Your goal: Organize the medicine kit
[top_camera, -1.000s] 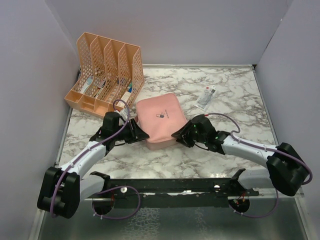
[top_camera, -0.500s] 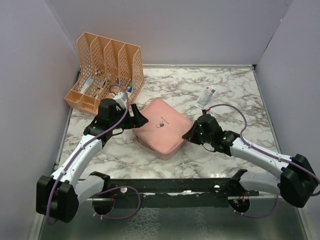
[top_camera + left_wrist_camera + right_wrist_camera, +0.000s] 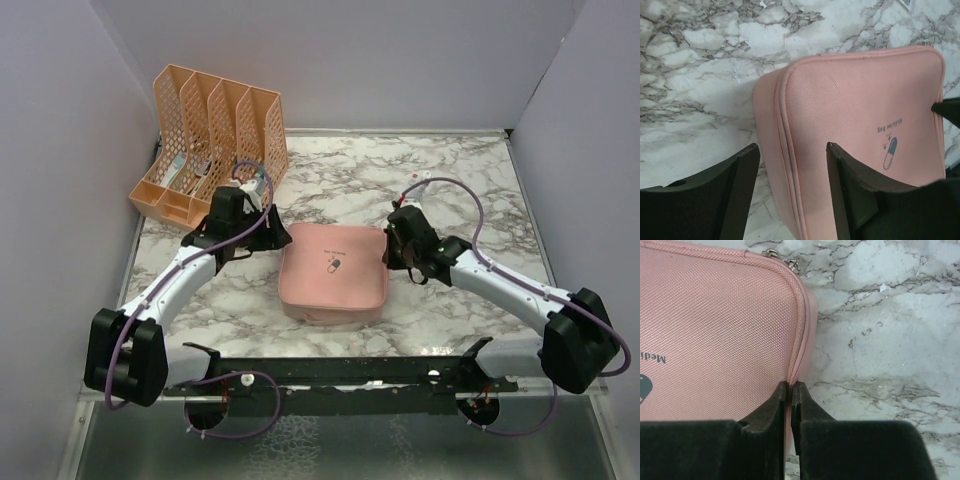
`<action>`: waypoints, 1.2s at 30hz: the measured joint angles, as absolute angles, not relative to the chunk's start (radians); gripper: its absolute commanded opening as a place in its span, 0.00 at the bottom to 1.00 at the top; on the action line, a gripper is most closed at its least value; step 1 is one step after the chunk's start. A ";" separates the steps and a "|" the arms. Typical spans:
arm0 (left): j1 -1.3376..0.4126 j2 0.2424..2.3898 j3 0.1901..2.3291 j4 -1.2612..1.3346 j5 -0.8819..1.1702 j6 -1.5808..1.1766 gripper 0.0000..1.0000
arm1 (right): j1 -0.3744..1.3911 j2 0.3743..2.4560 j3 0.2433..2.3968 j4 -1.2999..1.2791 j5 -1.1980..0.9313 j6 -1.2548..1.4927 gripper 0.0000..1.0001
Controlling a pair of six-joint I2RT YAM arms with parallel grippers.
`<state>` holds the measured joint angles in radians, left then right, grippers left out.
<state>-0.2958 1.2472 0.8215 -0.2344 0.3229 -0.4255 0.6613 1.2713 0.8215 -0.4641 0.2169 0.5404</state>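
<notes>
Kit (image 3: 334, 272): zipped shut, flat on desk (image 3: 460, 180), between the two sets of fingers.
Left fingers (image 3: 742, 185): wide, astride its side edge, not clamped.
Right fingers (image 3: 767, 415): pressed together, tips at the opposite edge; zip pulls (image 3: 795, 264) just ahead.
Step, judged: positioning for opening.
Next, likely: pinch a pull, brace the case.

A medicine kit (image 3: 333, 272) in front of me: a pink, square soft-shell case with rounded corners, woven fabric and a piped seam. It lies flat and zipped shut on the marble table (image 3: 460, 170), midway across and nearer my edge, lid up. A small pill logo (image 3: 890, 152) with dark lettering marks the lid. Metal zip pulls (image 3: 795, 265) sit at one corner.
</notes>
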 measured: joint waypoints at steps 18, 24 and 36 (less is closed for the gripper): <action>-0.290 1.277 0.688 -0.121 0.392 -0.630 0.18 | 0.645 1.365 0.880 -0.425 0.303 0.647 0.01; -0.290 1.370 0.752 -0.075 0.389 -0.638 0.30 | 0.625 1.393 0.902 -0.410 0.325 0.622 0.08; -0.290 1.137 0.820 -0.278 0.200 -0.587 0.81 | 0.623 1.192 0.942 -0.489 0.330 0.562 0.82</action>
<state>-0.2901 1.1370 0.8200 -0.2779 0.2001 -0.5865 0.6228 1.1915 0.9424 -0.4892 0.3298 0.5621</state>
